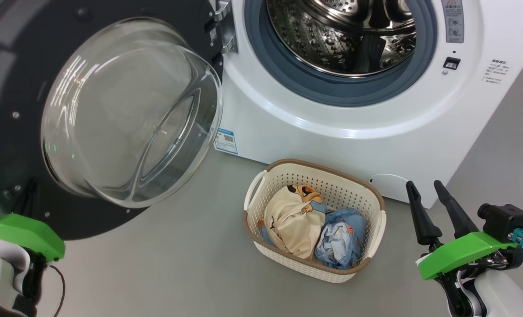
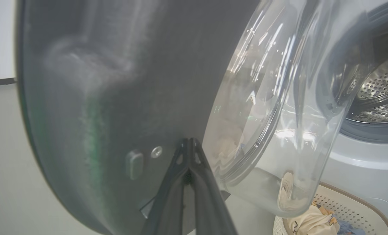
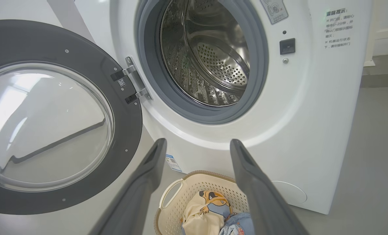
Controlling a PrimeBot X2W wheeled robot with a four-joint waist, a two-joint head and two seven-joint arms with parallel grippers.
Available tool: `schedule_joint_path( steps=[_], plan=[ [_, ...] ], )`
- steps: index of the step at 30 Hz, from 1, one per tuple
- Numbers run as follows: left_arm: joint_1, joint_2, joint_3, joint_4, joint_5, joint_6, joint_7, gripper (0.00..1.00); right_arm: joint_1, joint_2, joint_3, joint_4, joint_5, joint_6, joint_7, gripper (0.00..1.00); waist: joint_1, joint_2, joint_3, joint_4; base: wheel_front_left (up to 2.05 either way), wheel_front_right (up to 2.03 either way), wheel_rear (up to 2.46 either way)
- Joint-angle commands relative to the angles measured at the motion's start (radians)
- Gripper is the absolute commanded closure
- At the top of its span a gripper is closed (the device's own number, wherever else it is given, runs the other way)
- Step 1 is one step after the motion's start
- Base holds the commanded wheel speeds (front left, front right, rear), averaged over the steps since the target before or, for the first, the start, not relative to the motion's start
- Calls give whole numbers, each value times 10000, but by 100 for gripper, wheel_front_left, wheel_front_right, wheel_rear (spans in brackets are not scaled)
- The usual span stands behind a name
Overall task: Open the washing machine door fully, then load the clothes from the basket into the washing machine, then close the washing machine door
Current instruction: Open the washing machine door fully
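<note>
Two garments [image 1: 307,226] (cream cartoon-print, light-blue) in perforated cream basket [image 1: 314,166] by white front-loader [image 1: 331,145]. Black-rimmed glass door [image 1: 6,66] wide; left gripper [image 2: 189,142] clenched at rim, prob. pushing. Right gripper [image 1: 423,185] splayed, empty.

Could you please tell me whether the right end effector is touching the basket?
Apart. The head view shows bare floor between the right end effector and the basket.

Head view looks steeply down on the washing machine [image 1: 331,132], its open door [image 1: 19,66] and the basket [image 1: 314,166]. Left wrist view sits almost against the door. Right wrist view faces the drum [image 3: 210,55] from lower and farther back. All three share door, drum and basket.
</note>
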State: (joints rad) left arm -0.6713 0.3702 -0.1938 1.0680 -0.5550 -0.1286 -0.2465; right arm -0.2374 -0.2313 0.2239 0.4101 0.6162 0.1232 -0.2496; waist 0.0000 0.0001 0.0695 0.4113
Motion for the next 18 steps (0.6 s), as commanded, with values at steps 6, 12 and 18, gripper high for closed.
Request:
schedule_joint_path(
  steps=[6,12,18],
  plan=[
    [279,354,137,-644,-124,-12,-138,100,76,-16,134,-261,39,75,-122,0,0,-1,-257,-247,0,0,0],
    [783,248,160,-1294,-203,-16,-148,0,165,-13,178,-296,61,75,-122,0,0,-1,-416,-530,0,0,0],
    [1385,101,271,-2340,-120,83,-151,0,237,-34,229,-299,97,75,-122,0,0,-1,-599,-895,0,0,0]
  ],
)
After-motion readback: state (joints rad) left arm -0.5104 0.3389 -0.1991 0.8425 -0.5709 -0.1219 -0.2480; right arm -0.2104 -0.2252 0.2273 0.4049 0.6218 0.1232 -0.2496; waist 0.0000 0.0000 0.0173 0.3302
